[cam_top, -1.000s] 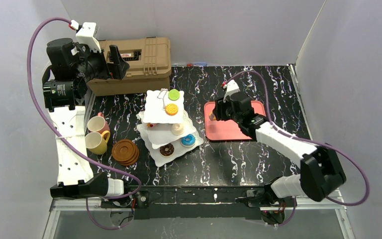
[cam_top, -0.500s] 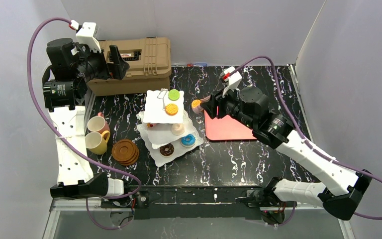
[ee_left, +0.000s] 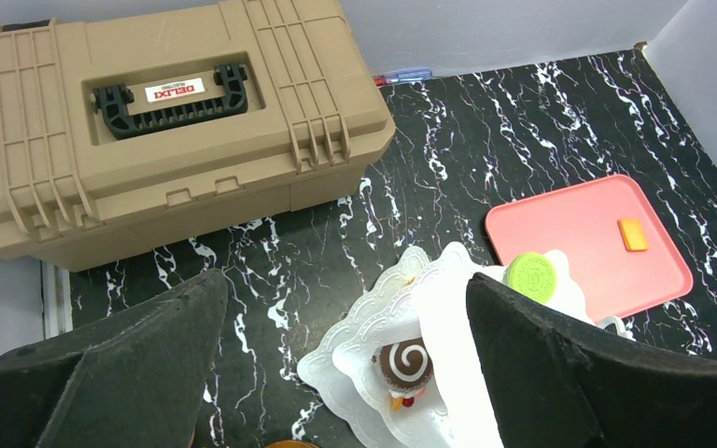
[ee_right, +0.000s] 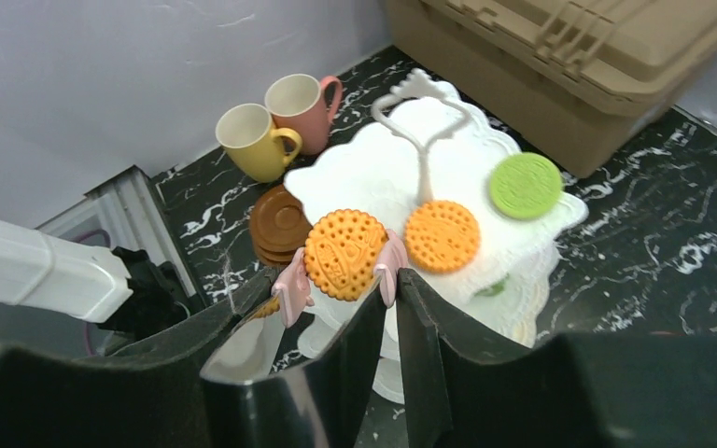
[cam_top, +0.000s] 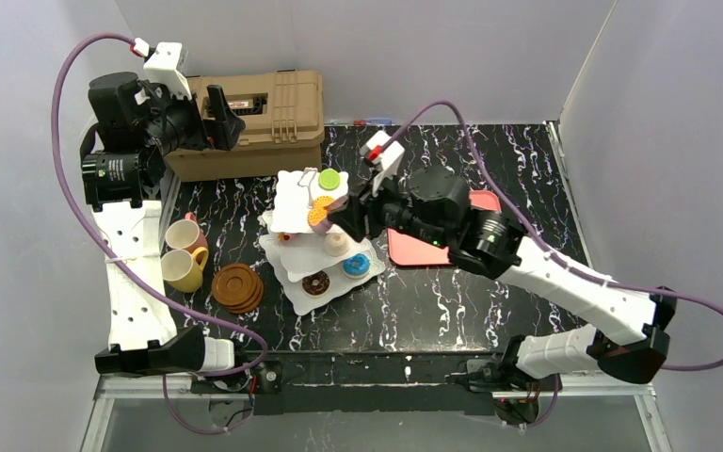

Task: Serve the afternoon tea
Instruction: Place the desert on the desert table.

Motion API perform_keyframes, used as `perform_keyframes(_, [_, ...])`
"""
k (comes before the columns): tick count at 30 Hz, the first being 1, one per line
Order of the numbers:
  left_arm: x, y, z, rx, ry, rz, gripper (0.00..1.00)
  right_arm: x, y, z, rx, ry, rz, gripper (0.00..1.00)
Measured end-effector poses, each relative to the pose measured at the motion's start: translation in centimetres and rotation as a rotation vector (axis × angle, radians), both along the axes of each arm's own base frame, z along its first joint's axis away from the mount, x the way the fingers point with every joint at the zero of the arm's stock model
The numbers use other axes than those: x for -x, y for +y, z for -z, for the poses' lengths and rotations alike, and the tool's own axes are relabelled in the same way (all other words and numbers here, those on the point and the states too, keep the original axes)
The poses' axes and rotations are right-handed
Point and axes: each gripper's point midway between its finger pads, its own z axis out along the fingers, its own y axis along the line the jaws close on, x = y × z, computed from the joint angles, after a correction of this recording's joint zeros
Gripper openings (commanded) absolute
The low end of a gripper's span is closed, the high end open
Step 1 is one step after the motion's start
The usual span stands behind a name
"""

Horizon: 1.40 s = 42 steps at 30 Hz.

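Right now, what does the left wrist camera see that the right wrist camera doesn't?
Only the left wrist view shows the pink tray with a small orange piece on it and a chocolate swirl cake on a lower plate. Only the right wrist view shows the yellow cup, pink cup, brown saucers and an orange-and-pink pastry held in the jaws. Both show the white stand, its green biscuit and the tan case.

2 white arms point(cam_top: 565, 278), purple cables point(cam_top: 64, 179); black left hand point(ee_left: 350, 364), black right hand point(ee_right: 341, 280).
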Motion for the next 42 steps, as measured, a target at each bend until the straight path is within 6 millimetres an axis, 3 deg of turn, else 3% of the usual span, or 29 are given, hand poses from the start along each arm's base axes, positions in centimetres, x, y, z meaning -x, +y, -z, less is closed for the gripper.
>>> perform_keyframes(8, [0.0, 0.0, 0.1, 0.000, 0.002, 0.000, 0.98, -0.5, 5.8, 1.8, -0.002, -0.004, -0.055, 0.26])
perform_keyframes(14, [-0.2, 0.0, 0.8, 0.001, 0.017, 0.000, 0.98, -2.0, 8.1, 2.9, -0.007, -0.018, -0.027, 0.26])
perform_keyframes(21, [-0.3, 0.0, 1.1, 0.002, 0.024, 0.000, 0.98, -2.9, 8.8, 1.5, -0.055, -0.048, 0.005, 0.29])
perform_keyframes(26, [-0.3, 0.0, 1.3, 0.003, 0.031, 0.000, 0.98, -3.0, 8.9, 1.2, -0.069, -0.055, 0.010, 0.38])
perform_keyframes(33, [-0.3, 0.1, 1.4, 0.003, 0.032, 0.000, 0.98, -3.0, 8.9, 1.1, -0.070, -0.055, 0.019, 0.50])
perform_keyframes(42, [-0.3, 0.1, 1.3, 0.003, 0.031, -0.001, 0.98, -2.9, 8.9, 1.3, -0.066, -0.052, 0.020, 0.56])
